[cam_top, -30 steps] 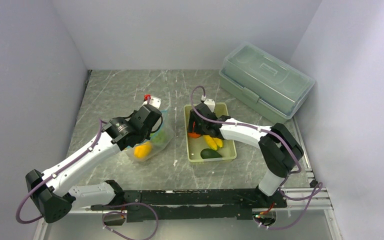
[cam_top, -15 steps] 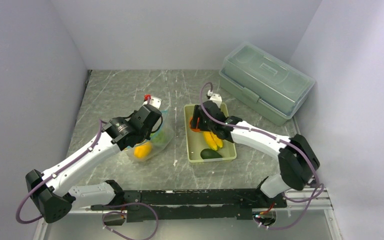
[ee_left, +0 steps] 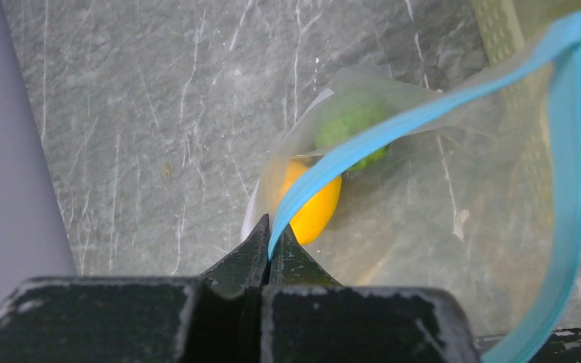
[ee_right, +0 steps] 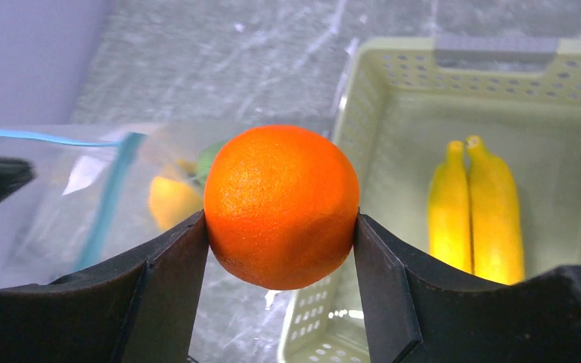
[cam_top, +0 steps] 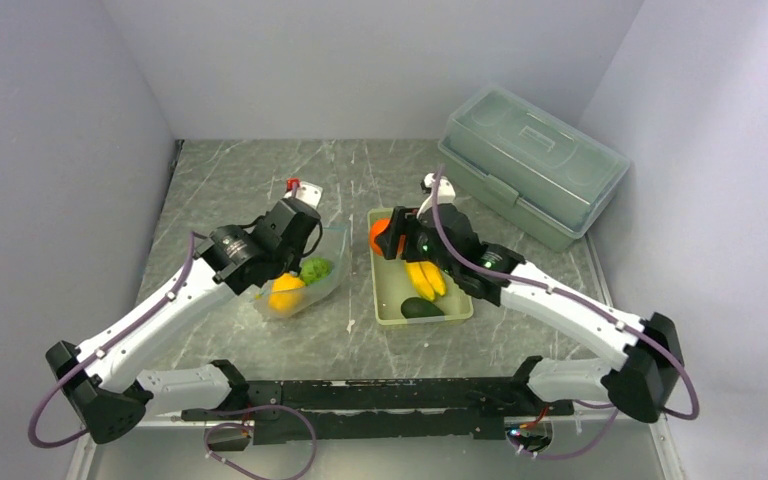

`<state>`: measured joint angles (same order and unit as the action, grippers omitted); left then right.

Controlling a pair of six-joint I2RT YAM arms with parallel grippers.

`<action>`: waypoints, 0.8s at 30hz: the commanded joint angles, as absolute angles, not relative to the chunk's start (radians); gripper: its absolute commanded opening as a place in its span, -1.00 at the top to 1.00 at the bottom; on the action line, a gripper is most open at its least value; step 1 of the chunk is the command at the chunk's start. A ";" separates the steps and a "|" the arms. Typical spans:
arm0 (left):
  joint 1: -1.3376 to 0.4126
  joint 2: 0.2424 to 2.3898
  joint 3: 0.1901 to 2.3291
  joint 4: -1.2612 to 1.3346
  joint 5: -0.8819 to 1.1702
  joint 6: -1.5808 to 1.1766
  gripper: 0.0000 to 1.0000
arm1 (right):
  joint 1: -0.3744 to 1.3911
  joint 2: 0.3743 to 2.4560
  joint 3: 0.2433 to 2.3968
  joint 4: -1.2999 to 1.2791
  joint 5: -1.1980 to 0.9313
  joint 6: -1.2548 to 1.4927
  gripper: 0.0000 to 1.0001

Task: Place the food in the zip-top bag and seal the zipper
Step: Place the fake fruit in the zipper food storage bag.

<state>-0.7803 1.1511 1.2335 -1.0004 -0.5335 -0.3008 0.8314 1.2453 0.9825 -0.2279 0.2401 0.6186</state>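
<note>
Evidently the left gripper (ee_left: 268, 227) pinches the zipper (ee_left: 424, 113), propping the zip-top bag (ee_left: 439, 227) open for the orange ball (ee_right: 281, 204) clamped in the right gripper (ee_right: 281, 223).

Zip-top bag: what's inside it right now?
The zip-top bag holds the bumpy green fruit and the yellow-orange pepper, visible through the plastic. The left end effector, pinching the zipper, hides the bag's near corner.

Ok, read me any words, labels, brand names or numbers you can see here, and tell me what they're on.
No readable text in any view.
The zip-top bag, its zipper, the orange ball, the basket and the lidded box show no print.
The small red-and-white piece by the bag is too small to read.
</note>
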 commanded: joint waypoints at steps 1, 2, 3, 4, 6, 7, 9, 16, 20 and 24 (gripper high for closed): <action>-0.790 1.157 1.317 -1.042 -0.513 -0.302 1.00 | 0.868 1.146 0.983 -0.108 0.167 0.565 0.09; -0.791 1.163 1.327 -1.051 -0.512 -0.302 1.00 | 0.883 1.135 0.993 -0.098 0.161 0.554 0.09; -0.792 1.168 1.335 -1.058 -0.510 -0.302 1.00 | 0.898 1.127 1.005 -0.090 0.157 0.543 0.10; -0.795 1.173 1.342 -1.064 -0.510 -0.302 1.00 | 0.913 1.121 1.018 -0.084 0.157 0.533 0.10; -0.800 1.182 1.351 -1.074 -0.512 -0.305 1.00 | 0.944 1.112 1.037 -0.069 0.155 0.508 0.10; -0.804 1.185 1.353 -1.074 -0.511 -0.305 1.00 | 0.961 1.109 1.047 -0.064 0.156 0.497 0.10; -0.807 1.190 1.353 -1.075 -0.513 -0.307 1.00 | 0.994 1.106 1.065 -0.047 0.160 0.476 0.10; -0.818 1.202 1.354 -1.065 -0.506 -0.317 1.00 | 1.061 1.126 1.110 -0.018 0.176 0.437 0.10; -0.824 1.208 1.355 -1.067 -0.504 -0.326 1.00 | 1.075 1.151 1.120 -0.005 0.178 0.441 0.09; -0.828 1.206 1.359 -1.071 -0.490 -0.335 1.00 | 1.079 1.189 1.121 0.020 0.182 0.451 0.09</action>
